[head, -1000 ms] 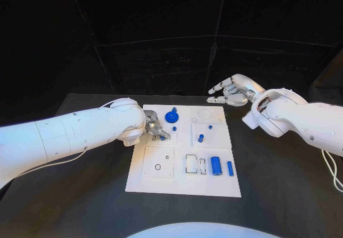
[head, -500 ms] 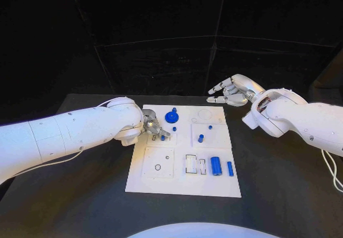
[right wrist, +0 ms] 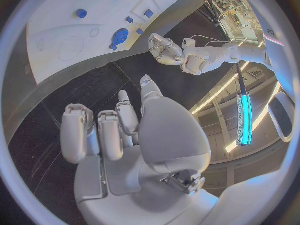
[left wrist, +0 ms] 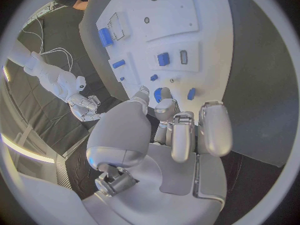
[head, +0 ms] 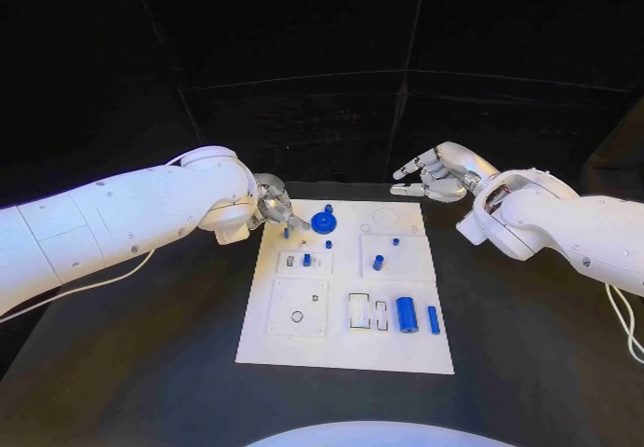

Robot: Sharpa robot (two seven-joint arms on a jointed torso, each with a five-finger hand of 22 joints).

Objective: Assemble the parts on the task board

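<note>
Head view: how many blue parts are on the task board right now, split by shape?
Round knob: 1
Thick cylinder: 1
Slim bar: 1
Small pieces: at least 5
Total: at least 8 blue parts

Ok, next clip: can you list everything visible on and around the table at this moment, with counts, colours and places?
table: one, black, under everything.
task board: one, white, middle of the table, with raised square panels and recessed slots.
round knob part: one, blue, far edge of the board, close to the left hand.
small peg parts: at least three, blue, standing on the two middle panels and between them.
large cylinder part: one, blue, near right area of the board, lying down.
narrow bar part: one, blue, just right of the large cylinder.
left hand: one, silver, at the board's far left corner; whether it holds something I cannot tell.
right hand: one, silver, beyond the board's far right corner, holding nothing.
</note>
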